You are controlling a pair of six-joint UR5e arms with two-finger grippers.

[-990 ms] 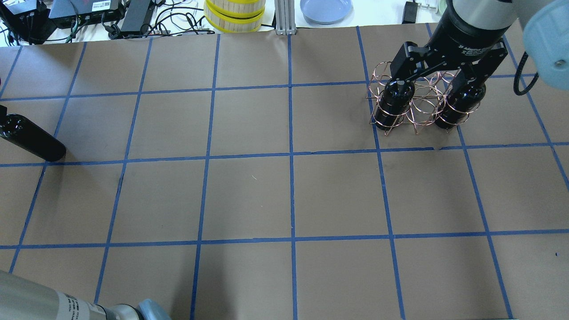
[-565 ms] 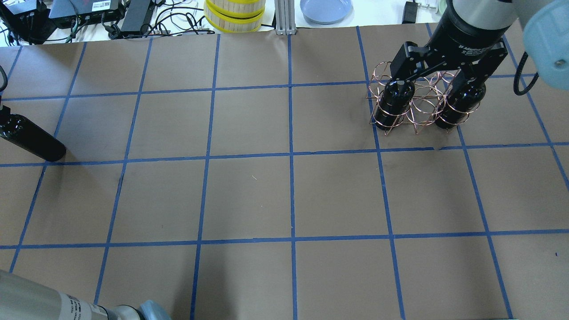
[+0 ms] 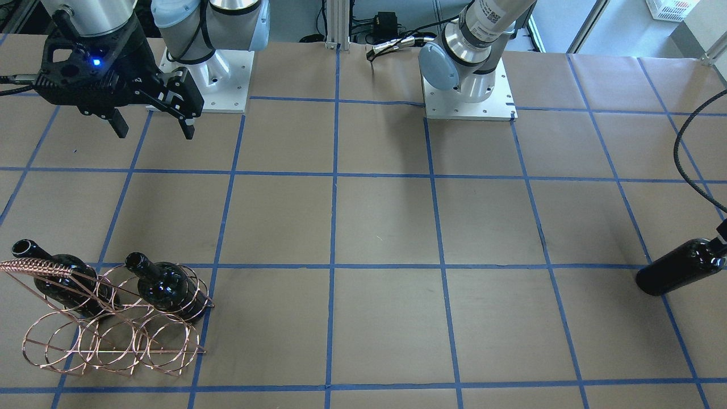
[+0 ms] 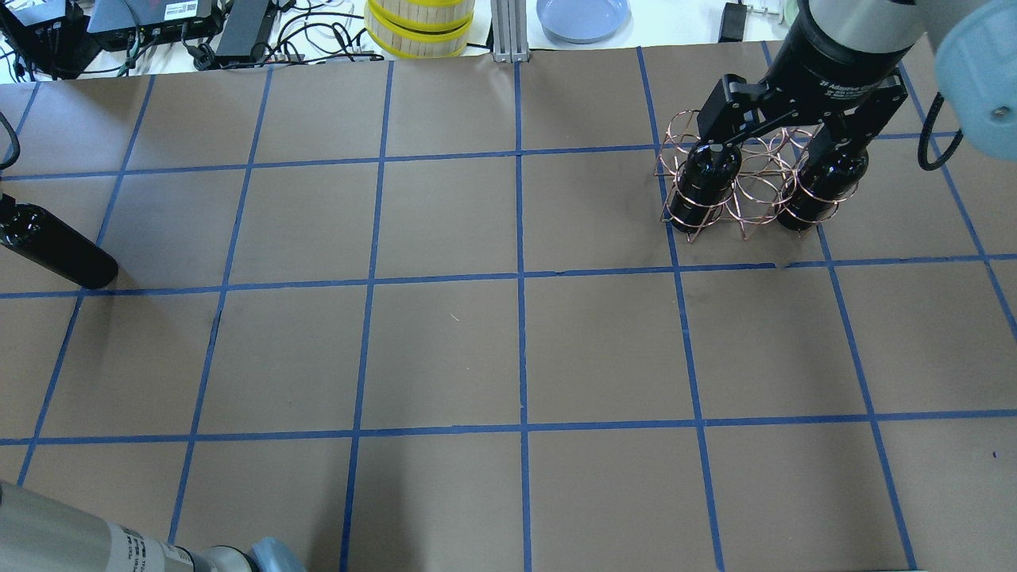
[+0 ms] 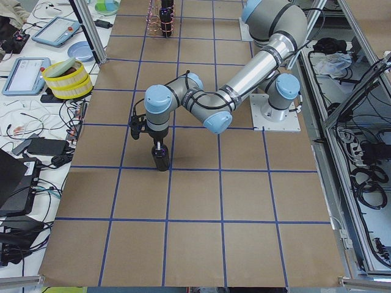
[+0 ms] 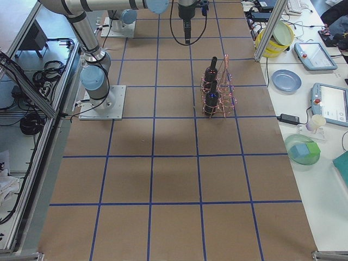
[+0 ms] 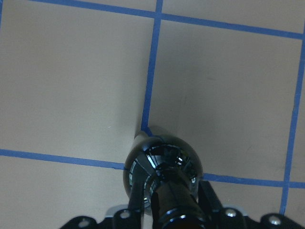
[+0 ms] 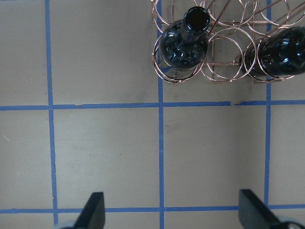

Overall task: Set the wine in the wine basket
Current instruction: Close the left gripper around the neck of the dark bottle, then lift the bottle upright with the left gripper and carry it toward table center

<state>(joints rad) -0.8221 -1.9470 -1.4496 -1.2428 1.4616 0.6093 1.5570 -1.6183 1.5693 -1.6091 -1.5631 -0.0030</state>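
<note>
A glossy black wine bottle (image 4: pixel 56 250) stands upright at the table's far left edge, also in the front view (image 3: pixel 681 271) and the left side view (image 5: pixel 161 160). My left gripper (image 7: pixel 171 205) is closing on its neck from above, fingers (image 7: pixel 136 193) on both sides. The copper wire wine basket (image 4: pixel 755 191) stands at the far right, its handle (image 3: pixel 28 264) arched over it. It holds two upright black bottles (image 4: pixel 703 187) (image 4: pixel 822 187) in its end rings, and the middle rings are empty. My right gripper (image 4: pixel 772 141) hangs open and empty high above the basket's near side (image 8: pixel 228 81).
Yellow-banded round containers (image 4: pixel 419 24), a blue plate (image 4: pixel 582 16) and cables with electronics (image 4: pixel 159 24) lie beyond the table's far edge. The two arm bases (image 3: pixel 207 85) (image 3: pixel 468 94) stand at the robot's side of the table.
A black cable of the left arm has come into view at the overhead view's left edge. The bottle at the left and the right gripper have not moved.
</note>
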